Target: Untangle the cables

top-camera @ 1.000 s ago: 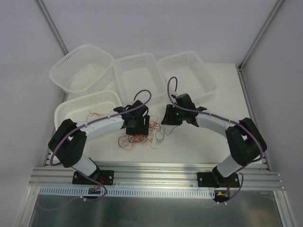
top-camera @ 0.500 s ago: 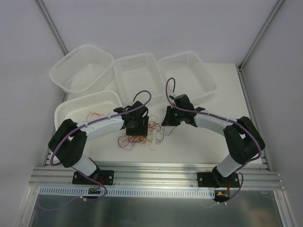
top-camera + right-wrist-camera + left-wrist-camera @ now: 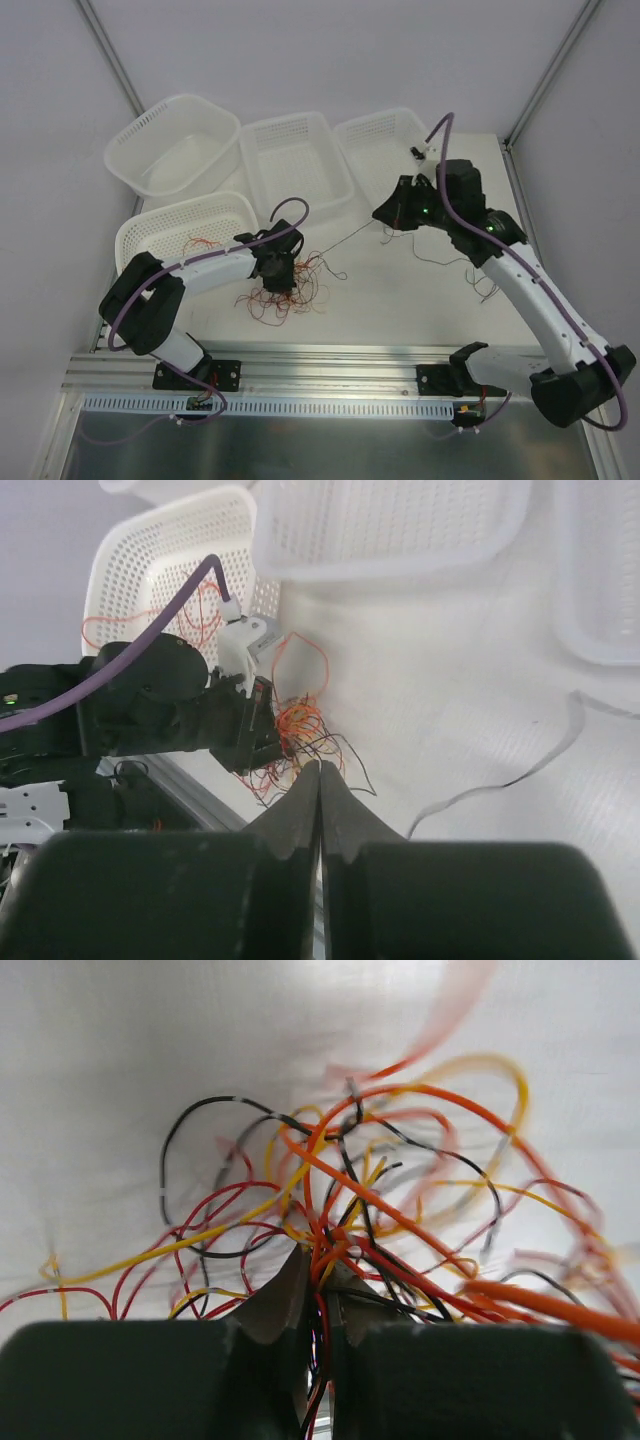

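The cables (image 3: 288,292) lie as a tangle of thin red, orange, yellow and black wires on the white table in front of the left arm. My left gripper (image 3: 277,283) presses into the tangle, its jaws shut on a bunch of red and black strands (image 3: 322,1290). My right gripper (image 3: 386,218) is raised to the right of the tangle, its jaws shut. One thin dark cable (image 3: 345,238) runs taut from the tangle to it. More dark wire (image 3: 465,262) trails on the table below that arm. In the right wrist view my right gripper (image 3: 321,768) points at the tangle (image 3: 300,725).
Three white baskets stand at the back: left (image 3: 150,130), middle (image 3: 255,135), right (image 3: 440,170). A fourth basket (image 3: 150,225) beside the left arm holds a few red wires (image 3: 200,243). The metal rail (image 3: 320,375) runs along the near edge.
My right gripper closed, then rose and swung back to the right, drawing a thin dark cable out of the tangle. My left gripper closed on the tangle and shifted slightly nearer.
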### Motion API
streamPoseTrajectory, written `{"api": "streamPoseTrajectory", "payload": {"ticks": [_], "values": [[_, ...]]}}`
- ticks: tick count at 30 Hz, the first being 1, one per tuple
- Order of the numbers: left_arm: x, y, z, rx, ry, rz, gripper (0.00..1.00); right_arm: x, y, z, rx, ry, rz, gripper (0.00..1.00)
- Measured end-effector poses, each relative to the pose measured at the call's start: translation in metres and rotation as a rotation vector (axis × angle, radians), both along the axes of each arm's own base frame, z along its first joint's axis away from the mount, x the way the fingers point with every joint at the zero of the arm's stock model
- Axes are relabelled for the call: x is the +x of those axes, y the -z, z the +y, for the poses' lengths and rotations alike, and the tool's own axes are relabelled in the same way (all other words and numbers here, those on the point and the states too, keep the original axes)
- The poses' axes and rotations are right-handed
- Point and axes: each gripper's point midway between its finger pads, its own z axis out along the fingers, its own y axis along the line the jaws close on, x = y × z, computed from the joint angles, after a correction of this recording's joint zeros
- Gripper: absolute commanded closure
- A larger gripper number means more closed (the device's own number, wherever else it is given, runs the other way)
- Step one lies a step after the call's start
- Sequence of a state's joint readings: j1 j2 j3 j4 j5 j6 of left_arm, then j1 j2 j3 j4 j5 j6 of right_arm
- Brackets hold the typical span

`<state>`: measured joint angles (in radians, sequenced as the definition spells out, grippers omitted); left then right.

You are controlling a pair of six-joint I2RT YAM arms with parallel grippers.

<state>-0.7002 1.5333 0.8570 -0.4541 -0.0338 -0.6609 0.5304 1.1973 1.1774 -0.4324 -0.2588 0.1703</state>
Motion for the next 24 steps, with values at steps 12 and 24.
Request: {"api": "streamPoseTrajectory", "payload": {"ticks": [12, 24], "values": [[0.002, 0.002, 0.014, -0.008, -0.048, 0.006, 1.0, -0.02, -0.138, -0.1, 0.115, 0.208, -0.286, 0.99], [0.002, -0.009, 0.01, -0.042, -0.043, -0.012, 1.0, -0.031, 0.026, -0.025, -0.014, -0.042, 0.137, 0.3]]}}
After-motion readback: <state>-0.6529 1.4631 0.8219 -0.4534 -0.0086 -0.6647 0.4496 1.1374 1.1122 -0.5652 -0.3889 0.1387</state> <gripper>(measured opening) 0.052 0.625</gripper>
